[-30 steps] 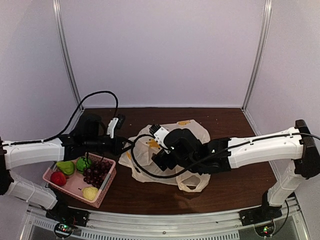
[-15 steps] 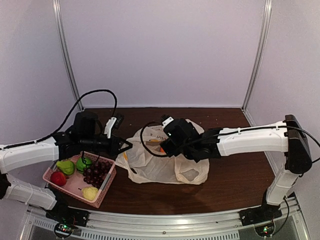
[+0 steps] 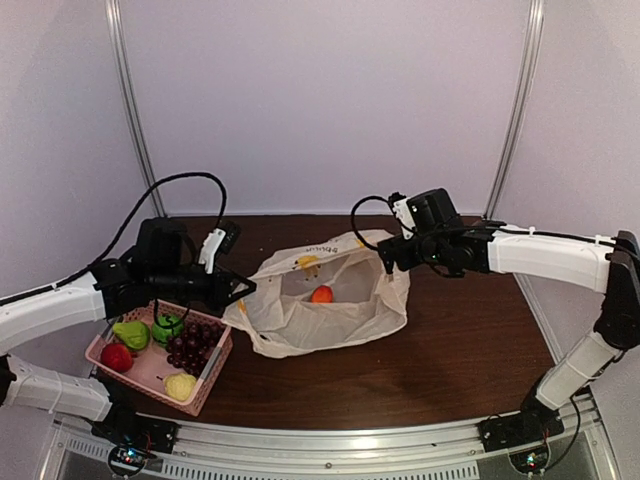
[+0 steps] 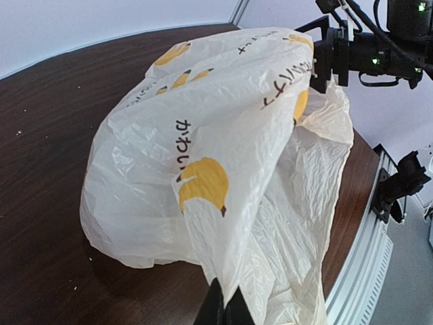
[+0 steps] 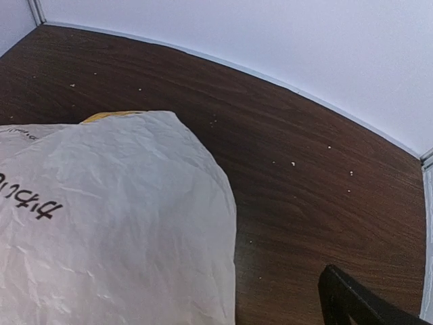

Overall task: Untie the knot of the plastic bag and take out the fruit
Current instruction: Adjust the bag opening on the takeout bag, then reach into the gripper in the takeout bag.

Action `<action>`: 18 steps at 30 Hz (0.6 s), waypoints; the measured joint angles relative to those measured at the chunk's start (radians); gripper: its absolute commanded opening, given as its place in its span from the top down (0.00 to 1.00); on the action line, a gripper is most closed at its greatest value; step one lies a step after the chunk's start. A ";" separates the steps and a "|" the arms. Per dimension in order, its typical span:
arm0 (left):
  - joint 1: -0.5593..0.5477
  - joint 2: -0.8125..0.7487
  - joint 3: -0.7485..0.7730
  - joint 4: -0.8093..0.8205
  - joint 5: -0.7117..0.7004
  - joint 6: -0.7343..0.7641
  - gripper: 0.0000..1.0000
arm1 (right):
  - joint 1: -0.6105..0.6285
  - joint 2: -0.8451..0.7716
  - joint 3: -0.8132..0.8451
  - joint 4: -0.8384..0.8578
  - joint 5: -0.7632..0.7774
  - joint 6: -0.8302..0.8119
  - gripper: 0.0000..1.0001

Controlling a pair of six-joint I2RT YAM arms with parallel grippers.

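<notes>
You have soft, even light; the crinkly pale plastic bag (image 4: 223,135) casts a faint shadow on the dark wooden table (image 4: 47,169).

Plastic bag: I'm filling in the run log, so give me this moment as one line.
plastic bag: mouth open | left claw: shut on bag edge | right claw: open beside bag | orange fruit: inside bag

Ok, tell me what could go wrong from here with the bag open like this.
The left gripper is shut on a thin edge of the plastic bag; a harder pull could tear it or slip off.
The right gripper stands open at the far rim, apparently not clamped, so that side may drop and close the mouth over the orange fruit.
That fruit lies loose inside and may roll if the bag tilts.
</notes>
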 measured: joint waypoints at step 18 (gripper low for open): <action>0.000 0.053 0.038 0.058 0.079 -0.147 1.00 | 0.194 -0.432 -0.171 0.049 -0.552 0.086 0.22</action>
